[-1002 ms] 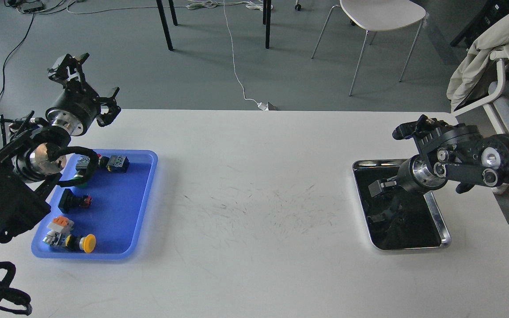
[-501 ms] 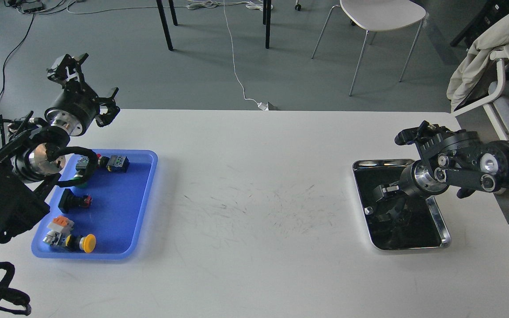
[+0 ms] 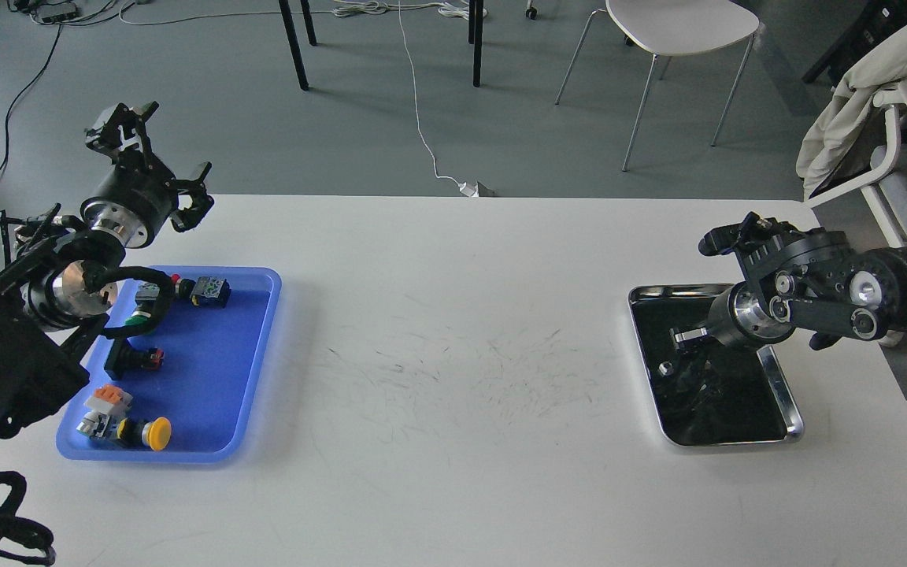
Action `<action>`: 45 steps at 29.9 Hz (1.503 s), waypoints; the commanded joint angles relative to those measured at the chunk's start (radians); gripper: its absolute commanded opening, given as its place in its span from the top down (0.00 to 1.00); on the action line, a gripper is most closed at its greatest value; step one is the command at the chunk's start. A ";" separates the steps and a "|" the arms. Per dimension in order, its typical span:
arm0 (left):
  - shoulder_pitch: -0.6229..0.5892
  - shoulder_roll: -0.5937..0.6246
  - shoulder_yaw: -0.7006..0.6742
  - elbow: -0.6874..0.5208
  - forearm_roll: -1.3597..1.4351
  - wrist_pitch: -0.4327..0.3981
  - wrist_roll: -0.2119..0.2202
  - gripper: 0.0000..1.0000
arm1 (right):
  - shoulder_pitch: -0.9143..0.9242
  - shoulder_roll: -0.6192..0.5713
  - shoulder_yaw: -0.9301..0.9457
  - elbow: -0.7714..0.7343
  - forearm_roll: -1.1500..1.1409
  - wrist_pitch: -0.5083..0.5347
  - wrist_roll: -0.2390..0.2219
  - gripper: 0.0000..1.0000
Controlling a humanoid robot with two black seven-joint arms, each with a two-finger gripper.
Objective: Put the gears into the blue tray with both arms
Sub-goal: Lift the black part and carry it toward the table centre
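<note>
Right gripper (image 3: 678, 354) reaches into the shiny silver metal tray (image 3: 790, 409); finger state and any black gears there are perhaps too dark to tell. Left gripper (image 3: 156, 165), fingers spread, hangs beyond the bright blue plastic tray (image 3: 253, 378).

Even, soft daylight fills my view; shadows are faint. The white table (image 3: 453, 378) looks bright and sharp. The silver tray (image 3: 792, 409) reflects darkly, swallowing detail around my right gripper (image 3: 678, 354). No obvious blur anywhere.

One head view looked forward and down from above the near edge of the white surface (image 3: 453, 472), taking in its whole width and the floor beyond.
</note>
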 commanded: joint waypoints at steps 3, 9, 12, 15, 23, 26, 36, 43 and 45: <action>0.002 0.000 0.000 0.000 0.000 0.000 0.000 0.02 | 0.003 -0.002 0.000 0.001 -0.002 0.000 0.000 0.97; 0.002 0.002 0.000 0.000 0.000 0.001 0.000 0.02 | 0.046 -0.020 0.000 0.020 -0.001 0.000 0.002 0.98; 0.002 0.002 0.000 0.000 0.000 0.001 0.000 0.02 | 0.118 -0.049 0.015 0.073 0.004 0.000 0.002 0.98; 0.002 0.003 0.000 0.000 0.000 0.001 0.000 0.02 | 0.211 -0.066 0.035 0.139 0.016 -0.003 0.007 0.98; 0.002 0.006 0.002 0.000 0.000 0.005 0.000 0.02 | 0.261 -0.028 0.179 0.230 0.194 -0.070 0.046 0.98; 0.000 0.008 0.006 0.000 0.002 0.005 0.002 0.02 | 0.259 0.052 0.215 0.231 0.306 -0.112 0.051 0.98; -0.001 0.020 0.005 0.000 0.002 0.005 0.002 0.02 | 0.126 0.330 0.300 0.139 0.352 -0.209 0.146 0.98; -0.003 0.020 0.003 0.000 0.002 0.005 0.002 0.02 | 0.020 0.387 0.322 0.029 0.352 -0.216 0.146 0.98; -0.003 0.019 0.003 0.000 0.002 0.005 0.002 0.02 | -0.001 0.387 0.339 0.008 0.352 -0.232 0.146 0.98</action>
